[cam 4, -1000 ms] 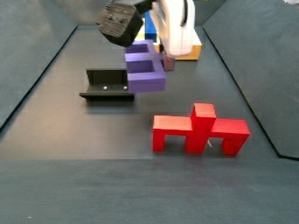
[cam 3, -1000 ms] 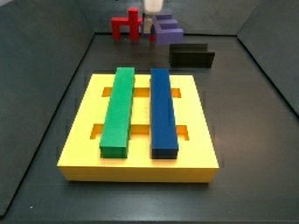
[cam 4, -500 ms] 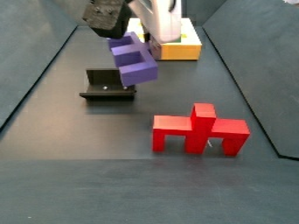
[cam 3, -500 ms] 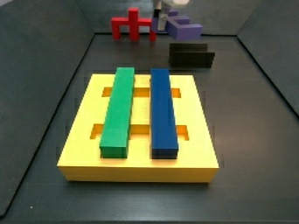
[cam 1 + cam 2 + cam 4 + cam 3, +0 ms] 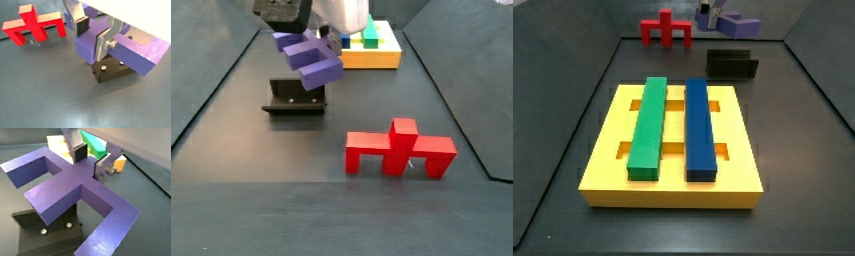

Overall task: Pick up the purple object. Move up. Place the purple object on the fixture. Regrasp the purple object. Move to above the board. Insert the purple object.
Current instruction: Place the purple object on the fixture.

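Where gripper (image 5: pixel 90 162) hangs, smooth E-shaped purple object (image 5: pixel 73 193), clamped, above fixture (image 5: pixel 294 99)

1. The board (image 5: pixel 673 185) lies nearest the camera in a side view, with two long bars (image 5: pixel 700 128) lying side by side on it, running from 6 to 12 o'clock.
2. The fixture (image 5: pixel 732 65) stands on the floor at about 1 o'clock from the board, well apart.
3. The pronged piece (image 5: pixel 668 30) stands at 12 o'clock, behind the board.
4. The gripper (image 5: pixel 321 42) hangs above the fixture, closed on the purple object (image 5: pixel 311 58), which is tilted and clear of the fixture.
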